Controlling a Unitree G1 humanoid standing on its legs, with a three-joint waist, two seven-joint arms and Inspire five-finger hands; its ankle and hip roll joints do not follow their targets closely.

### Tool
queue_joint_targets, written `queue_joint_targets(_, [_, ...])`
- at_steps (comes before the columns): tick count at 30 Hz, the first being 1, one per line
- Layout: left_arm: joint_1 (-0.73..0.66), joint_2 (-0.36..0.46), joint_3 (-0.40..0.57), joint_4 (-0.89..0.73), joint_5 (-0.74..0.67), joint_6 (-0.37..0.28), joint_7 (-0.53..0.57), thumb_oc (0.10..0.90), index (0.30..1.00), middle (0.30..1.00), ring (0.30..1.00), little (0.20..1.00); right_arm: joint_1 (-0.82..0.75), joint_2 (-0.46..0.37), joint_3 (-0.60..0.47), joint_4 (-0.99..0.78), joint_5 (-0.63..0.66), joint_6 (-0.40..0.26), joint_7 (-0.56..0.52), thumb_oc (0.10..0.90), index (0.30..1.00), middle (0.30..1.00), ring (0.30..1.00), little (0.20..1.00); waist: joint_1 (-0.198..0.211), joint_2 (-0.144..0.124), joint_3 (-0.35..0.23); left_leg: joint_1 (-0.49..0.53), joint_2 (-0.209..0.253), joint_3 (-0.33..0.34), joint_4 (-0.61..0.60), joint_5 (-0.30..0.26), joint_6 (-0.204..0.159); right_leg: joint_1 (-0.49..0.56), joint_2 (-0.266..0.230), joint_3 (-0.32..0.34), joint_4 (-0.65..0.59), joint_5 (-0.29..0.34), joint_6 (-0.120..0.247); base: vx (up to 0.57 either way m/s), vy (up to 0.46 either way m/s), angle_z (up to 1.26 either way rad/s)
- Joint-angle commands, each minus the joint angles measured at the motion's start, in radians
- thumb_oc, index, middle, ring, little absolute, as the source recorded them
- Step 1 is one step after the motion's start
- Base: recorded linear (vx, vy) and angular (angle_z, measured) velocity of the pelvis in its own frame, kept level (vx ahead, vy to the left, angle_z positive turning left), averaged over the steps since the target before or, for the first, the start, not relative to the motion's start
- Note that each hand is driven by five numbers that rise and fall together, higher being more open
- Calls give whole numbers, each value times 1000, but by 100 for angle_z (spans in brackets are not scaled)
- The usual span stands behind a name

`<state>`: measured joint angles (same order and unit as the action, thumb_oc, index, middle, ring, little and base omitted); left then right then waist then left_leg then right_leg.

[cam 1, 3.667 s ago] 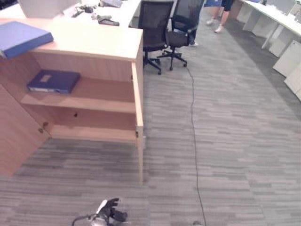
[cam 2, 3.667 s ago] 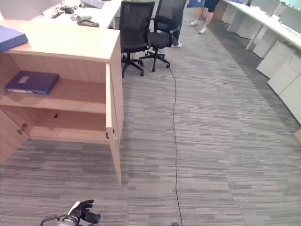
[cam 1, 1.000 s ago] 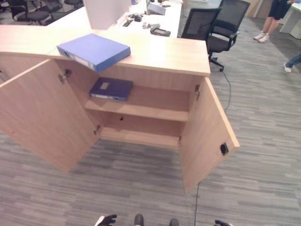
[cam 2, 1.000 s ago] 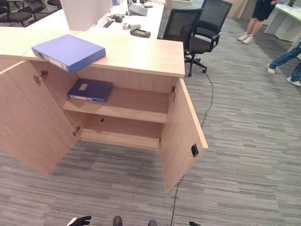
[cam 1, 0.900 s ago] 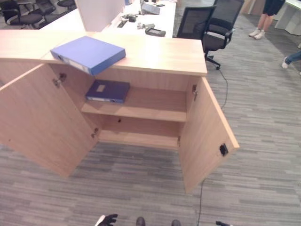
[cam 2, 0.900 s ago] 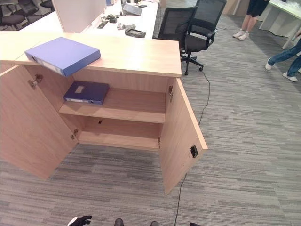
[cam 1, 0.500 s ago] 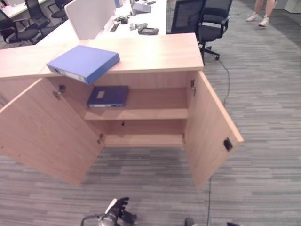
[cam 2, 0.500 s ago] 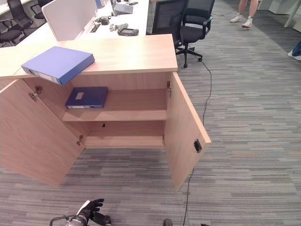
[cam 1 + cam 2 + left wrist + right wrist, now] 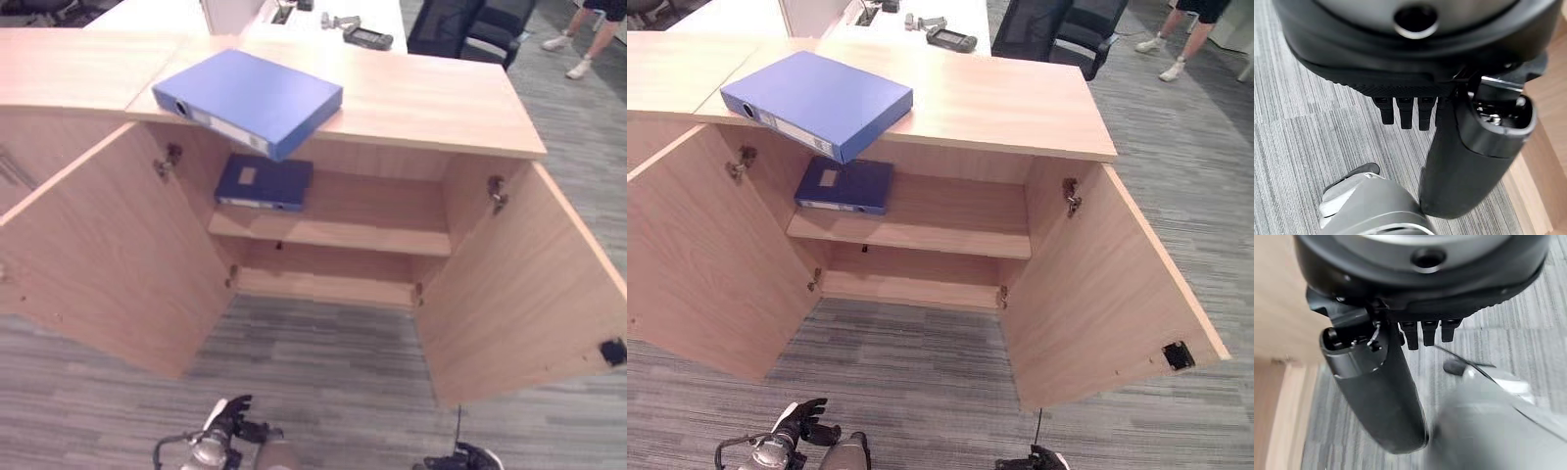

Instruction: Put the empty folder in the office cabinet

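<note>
Blue folder (image 9: 250,100) with a white spine label lies atop cabinet (image 9: 431,108).

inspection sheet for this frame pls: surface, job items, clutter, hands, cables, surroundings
Surface: cabinet top, both doors open.
Job's things: blue folder on top, corner overhanging the front edge; darker folder flat on the upper shelf.
Clutter: devices on the desk behind.
Hands: left hand and right hand low, fingers straight, holding nothing.
Cables: thin black cable on the floor near the right hand.
Surroundings: grey carpet, office chair, a person's legs.
</note>
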<state>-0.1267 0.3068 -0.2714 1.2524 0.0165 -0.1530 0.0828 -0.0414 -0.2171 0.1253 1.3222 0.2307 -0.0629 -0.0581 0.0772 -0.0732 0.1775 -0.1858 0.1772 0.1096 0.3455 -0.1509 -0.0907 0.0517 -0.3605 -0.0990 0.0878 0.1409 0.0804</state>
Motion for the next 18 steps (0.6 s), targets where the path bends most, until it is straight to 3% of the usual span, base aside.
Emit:
queue_joint_targets(1, [7,51,-70,-49,22,-17,-2,800,900,900,900,900,-30,-46,81,-84,-38,-4,-5,800,900,900,900,900,29,14,-35,32,123,22,-378,324,-86,29,-130,-69,51,171,175,211,1243,-52])
queue_joint_targets(2, [6,71,-72,-70,26,-9,-4,800,900,900,900,900,-51,-47,106,-126,-36,-20,-6,800,900,900,900,900,16,32,-22,80,30,37,-418,296,-29,-17,-34,-88,160,67,136,211,1300,-81])
queue_joint_targets(3, [6,75,-66,-69,31,-8,-1,800,900,900,900,900,-53,-45,111,-138,-26,-24,-6,800,900,900,900,900,7,40,-16,99,0,33,-430,286,-11,-38,36,-54,175,3,116,298,1173,-67])
queue_joint_targets(4, [14,83,-46,-53,36,-3,7,800,900,900,900,900,-58,-37,133,-148,-8,-37,-4,800,900,900,900,900,-6,47,7,151,-46,20,-433,246,17,-89,200,-18,173,-141,72,234,570,-14])
queue_joint_targets(6, [16,82,-40,-47,32,0,8,800,900,900,900,900,-62,-32,145,-150,-5,-40,-6,800,900,900,900,900,-9,43,17,168,-67,7,-433,231,25,-114,255,-22,121,-143,64,212,249,64])
queue_joint_targets(7, [23,73,-45,-41,38,1,6,800,900,900,900,900,-57,-36,142,-143,0,-38,-8,800,900,900,900,900,-22,36,20,192,-95,-7,-433,208,34,-131,277,-19,26,-119,64,250,90,56])
queue_joint_targets(10, [28,56,-51,-32,45,-2,2,800,900,900,900,900,-51,-43,128,-132,4,-35,-10,800,900,900,900,900,-45,47,25,222,-108,-29,-433,183,38,-157,279,-13,-46,-75,73,207,21,35])
queue_joint_targets(12, [37,43,-67,-29,68,-3,-7,800,900,900,900,900,-37,-49,104,-113,-2,-28,-11,800,900,900,900,900,-76,65,31,263,-99,-40,-433,156,33,-230,226,-44,-99,2,103,258,-85,20])
queue_joint_targets(16, [60,40,-69,-33,91,-11,-18,800,900,900,900,900,-2,-60,74,-81,-29,-18,-4,800,900,900,900,900,-108,93,36,334,-92,-51,-433,116,25,-278,159,-80,-131,53,128,267,-80,61])
queue_joint_targets(18, [67,38,-74,-25,105,-16,-25,800,900,900,900,900,24,-70,60,-54,-41,-13,-3,800,900,900,900,900,-115,91,23,366,-113,-59,-433,90,23,-247,144,-84,-157,62,132,252,-25,-55])
